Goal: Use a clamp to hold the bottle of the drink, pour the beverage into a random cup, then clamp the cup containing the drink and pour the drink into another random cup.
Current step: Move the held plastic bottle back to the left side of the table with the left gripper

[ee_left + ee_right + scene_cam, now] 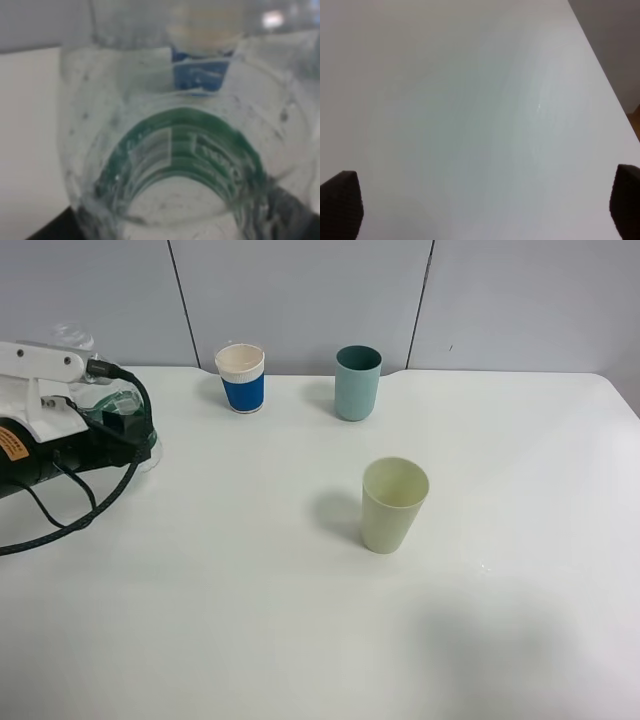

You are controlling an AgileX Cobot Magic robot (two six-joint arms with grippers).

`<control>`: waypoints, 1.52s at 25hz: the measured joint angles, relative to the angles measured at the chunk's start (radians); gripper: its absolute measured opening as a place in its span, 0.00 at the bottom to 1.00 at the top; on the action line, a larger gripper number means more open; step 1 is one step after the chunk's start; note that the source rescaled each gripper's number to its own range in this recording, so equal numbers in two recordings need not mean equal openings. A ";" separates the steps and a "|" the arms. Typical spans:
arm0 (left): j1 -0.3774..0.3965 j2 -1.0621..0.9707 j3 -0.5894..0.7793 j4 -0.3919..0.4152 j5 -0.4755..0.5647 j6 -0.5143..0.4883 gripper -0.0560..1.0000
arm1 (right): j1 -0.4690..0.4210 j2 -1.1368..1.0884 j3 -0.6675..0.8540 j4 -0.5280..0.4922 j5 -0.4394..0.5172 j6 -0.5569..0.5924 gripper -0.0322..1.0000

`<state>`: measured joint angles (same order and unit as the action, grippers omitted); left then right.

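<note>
Left clamp [128, 425] clenched on bottle [190, 150] at left edge of white table [300, 640]; right gripper [480, 207] fingers [340, 205] spread wide, grasping nothing.

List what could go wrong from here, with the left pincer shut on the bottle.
1. The bottle is thin clear plastic, so a hard squeeze may buckle it and cause a spill on the way.
2. The yellow-green cup stands well off to the bottle's right in the high view. A long carry could slosh.
3. The paper cup is the cup nearest the bottle. The swing might clip it, or the pour might land there instead.
</note>
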<state>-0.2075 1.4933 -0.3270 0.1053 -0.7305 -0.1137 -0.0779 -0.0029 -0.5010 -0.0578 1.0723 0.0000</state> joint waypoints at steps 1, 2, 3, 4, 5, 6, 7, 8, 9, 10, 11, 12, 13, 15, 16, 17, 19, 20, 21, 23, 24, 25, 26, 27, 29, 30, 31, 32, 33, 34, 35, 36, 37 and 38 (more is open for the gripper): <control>0.019 0.013 0.000 0.032 -0.004 -0.014 0.06 | 0.000 0.000 0.000 0.000 0.000 0.000 1.00; 0.032 0.028 0.001 0.054 -0.014 -0.020 0.06 | 0.000 0.000 0.000 0.000 0.000 0.000 1.00; 0.041 0.040 0.003 0.072 -0.028 -0.023 0.06 | 0.000 0.000 0.000 0.000 0.000 0.000 1.00; 0.050 0.056 0.004 0.088 -0.042 -0.026 0.06 | 0.000 0.000 0.000 0.000 0.000 0.000 1.00; 0.054 0.072 0.005 0.099 -0.065 -0.026 0.06 | 0.000 0.000 0.000 0.000 0.000 0.000 1.00; 0.056 0.091 0.005 0.104 -0.084 -0.026 0.06 | 0.000 0.000 0.000 0.000 0.000 0.000 1.00; 0.056 0.108 0.005 0.109 -0.104 -0.019 0.06 | 0.000 0.000 0.000 0.000 0.000 0.000 1.00; 0.056 0.131 0.005 0.120 -0.134 -0.007 0.06 | 0.000 0.000 0.000 0.000 0.000 0.000 1.00; 0.056 0.153 0.005 0.130 -0.160 0.013 0.06 | 0.000 0.000 0.000 0.000 0.000 0.000 1.00; 0.056 0.177 0.005 0.142 -0.180 0.032 0.06 | 0.000 0.000 0.000 0.000 0.000 0.000 1.00; 0.056 0.196 0.005 0.157 -0.201 0.043 0.06 | 0.000 0.000 0.000 0.000 0.000 0.000 1.00; 0.056 0.219 0.004 0.170 -0.215 0.051 0.06 | 0.000 0.000 0.000 0.000 0.000 0.000 1.00; 0.056 0.236 0.004 0.186 -0.229 0.056 0.06 | 0.000 0.000 0.000 0.000 0.000 0.000 1.00; 0.056 0.269 0.004 0.215 -0.250 0.060 0.06 | 0.000 0.000 0.000 0.000 0.000 0.000 1.00; 0.056 0.281 0.004 0.224 -0.257 0.061 0.06 | 0.000 0.000 0.000 0.000 0.000 0.000 1.00; 0.056 0.292 0.004 0.229 -0.260 0.061 0.06 | 0.000 0.000 0.000 0.000 0.000 0.000 1.00; 0.056 0.304 0.004 0.240 -0.263 0.062 0.06 | 0.000 0.000 0.000 0.000 0.000 0.000 1.00; 0.056 0.309 0.004 0.244 -0.263 0.063 0.06 | 0.000 0.000 0.000 0.000 0.000 0.000 1.00; 0.056 0.313 0.004 0.248 -0.263 0.063 0.06 | 0.000 0.000 0.000 0.000 0.000 0.000 1.00; 0.056 0.318 0.004 0.252 -0.263 0.063 0.06 | 0.000 0.000 0.000 0.000 0.000 0.000 1.00; 0.056 0.318 0.004 0.254 -0.263 0.063 0.06 | 0.000 0.000 0.000 0.000 0.000 0.000 1.00; 0.056 0.318 0.004 0.257 -0.263 0.063 0.06 | 0.000 0.000 0.000 0.000 0.000 0.000 1.00; 0.056 0.318 0.004 0.260 -0.263 0.063 0.06 | 0.000 0.000 0.000 0.000 0.000 0.000 1.00; 0.056 0.318 0.004 0.264 -0.263 0.063 0.06 | 0.000 0.000 0.000 0.000 0.000 0.000 1.00; 0.056 0.318 0.004 0.268 -0.263 0.063 0.06 | 0.000 0.000 0.000 0.000 0.000 0.000 1.00; 0.056 0.318 0.004 0.271 -0.263 0.063 0.06 | 0.000 0.000 0.000 0.000 0.000 0.000 1.00; 0.056 0.318 0.004 0.274 -0.263 0.063 0.06 | 0.000 0.000 0.000 0.000 0.000 0.000 1.00; 0.056 0.318 0.004 0.279 -0.263 0.063 0.06 | 0.000 0.000 0.000 0.000 0.000 0.000 1.00; 0.056 0.318 0.004 0.286 -0.263 0.063 0.06 | 0.000 0.000 0.000 0.000 0.000 0.000 1.00; 0.056 0.318 0.004 0.290 -0.263 0.063 0.06 | 0.000 0.000 0.000 0.000 0.000 0.000 1.00; 0.056 0.318 0.004 0.295 -0.263 0.063 0.06 | 0.000 0.000 0.000 0.000 0.000 0.000 1.00; 0.056 0.318 0.004 0.296 -0.263 0.063 0.06 | 0.000 0.000 0.000 0.000 0.000 0.000 1.00; 0.056 0.318 0.004 0.297 -0.263 0.063 0.06 | 0.000 0.000 0.000 0.000 0.000 0.000 1.00; 0.056 0.318 0.004 0.299 -0.263 0.063 0.06 | 0.000 0.000 0.000 0.000 0.000 0.000 1.00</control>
<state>-0.1515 1.8112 -0.3226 0.4044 -0.9938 -0.0504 -0.0779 -0.0029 -0.5010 -0.0578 1.0723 0.0000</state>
